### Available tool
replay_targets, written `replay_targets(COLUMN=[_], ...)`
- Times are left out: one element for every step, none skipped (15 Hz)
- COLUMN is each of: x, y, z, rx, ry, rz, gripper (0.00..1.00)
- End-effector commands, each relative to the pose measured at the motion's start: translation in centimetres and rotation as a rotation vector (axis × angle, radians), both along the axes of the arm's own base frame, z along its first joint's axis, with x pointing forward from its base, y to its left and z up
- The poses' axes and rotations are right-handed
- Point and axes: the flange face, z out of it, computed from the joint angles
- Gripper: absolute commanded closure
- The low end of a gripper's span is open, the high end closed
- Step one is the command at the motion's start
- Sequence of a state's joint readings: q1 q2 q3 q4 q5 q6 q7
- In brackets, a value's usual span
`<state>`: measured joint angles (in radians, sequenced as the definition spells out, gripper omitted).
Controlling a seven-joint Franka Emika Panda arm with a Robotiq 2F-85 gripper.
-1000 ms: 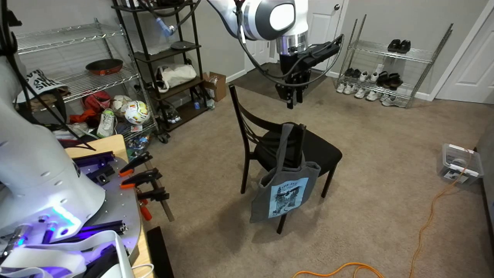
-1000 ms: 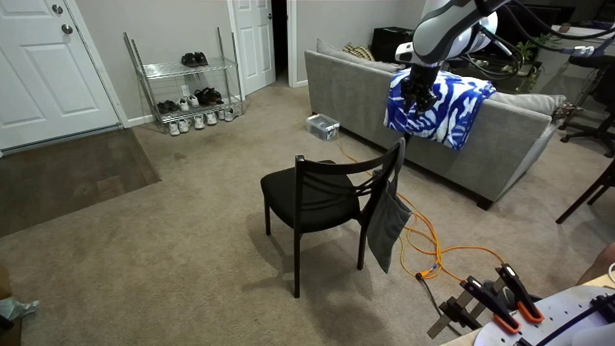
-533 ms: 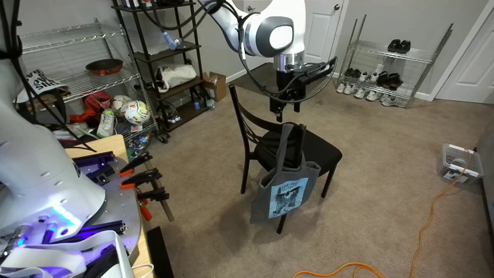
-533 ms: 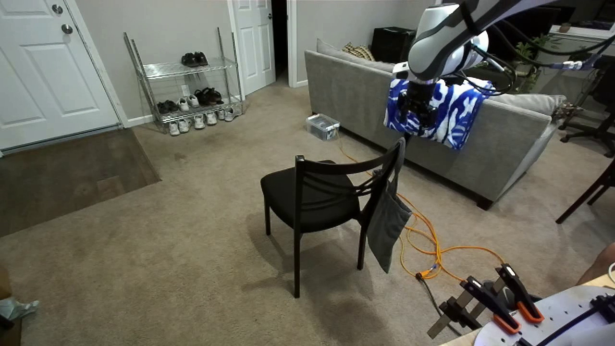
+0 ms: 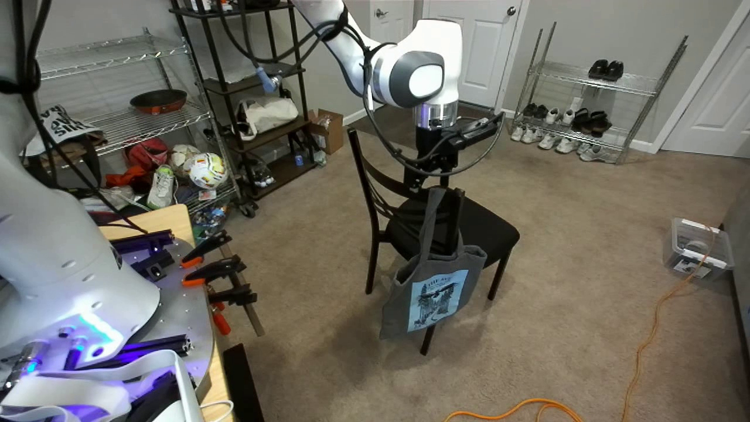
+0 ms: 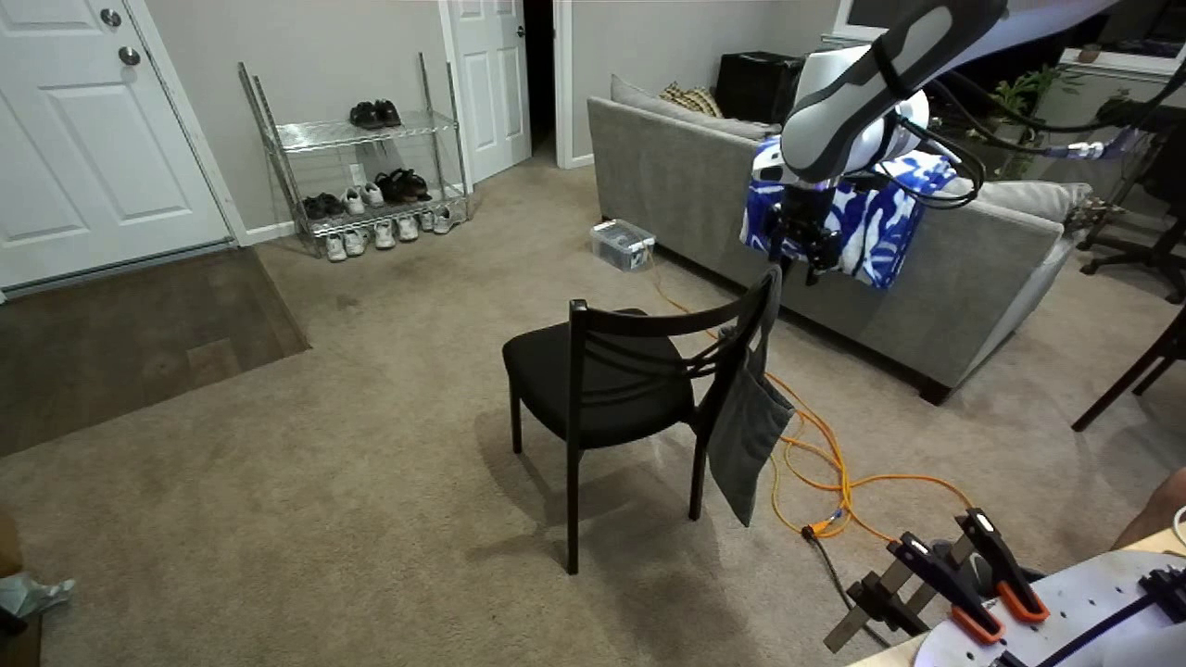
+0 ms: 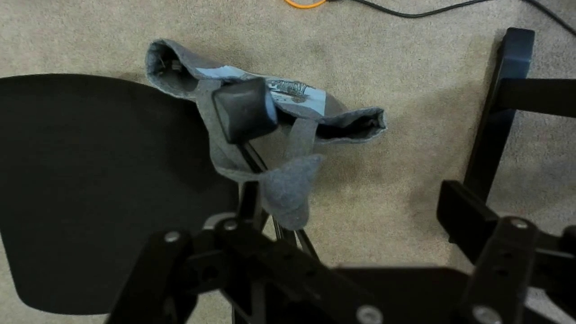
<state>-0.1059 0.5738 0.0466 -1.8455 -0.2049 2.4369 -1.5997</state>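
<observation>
My gripper (image 7: 355,211) stands wide open with nothing gripped. A dark grey tote bag (image 5: 404,293) with a pale blue printed panel hangs by its straps from a corner of the black chair (image 6: 602,371). In the wrist view the looped strap (image 7: 288,193) shows just inside the left finger (image 7: 249,202), near it; whether they touch I cannot tell. The right finger (image 7: 465,220) is well apart from the strap, over carpet. From an exterior view the gripper (image 5: 428,180) appears just above the chair back, its fingertips close to the strap top and partly blending with the dark chair.
A grey sofa (image 6: 686,185) with a blue and white blanket (image 6: 871,232) stands behind the arm. Orange cord (image 6: 839,463) lies on the carpet near the bag. Clamps (image 5: 217,269) jut from the robot's table. Shelves line the wall; a shoe rack (image 5: 592,88) stands farther back.
My gripper has come down toward the chair back and bag strap, and its fingers have spread from about half open to wide apart. Chair and bag have not moved.
</observation>
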Motion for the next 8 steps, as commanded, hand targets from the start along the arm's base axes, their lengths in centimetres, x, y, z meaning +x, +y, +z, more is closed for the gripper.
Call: replay_targets(x=[0.05,0.04,0.03,0.1,0.15,0.13,0.14,0.19], y=[-0.64,-0.75,-0.87,-0.9,-0.87,-0.84,-0.82,-0.81], z=[-0.7,-1.02,-1.26,-1.3,-1.26,-1.24,-1.19,-1.14], rx=[0.019,0.02,0.021,0.022,0.019,0.019,0.02,0.022], ry=[0.028,0.032,0.034,0.027,0.01,0.001,-0.013,-0.026], rz=[-0.007,-0.007,-0.006,0.0,0.006,0.009,0.008,0.006], gripper=[0.0,0.0,0.0,0.0,0.0,0.0,0.0,0.0])
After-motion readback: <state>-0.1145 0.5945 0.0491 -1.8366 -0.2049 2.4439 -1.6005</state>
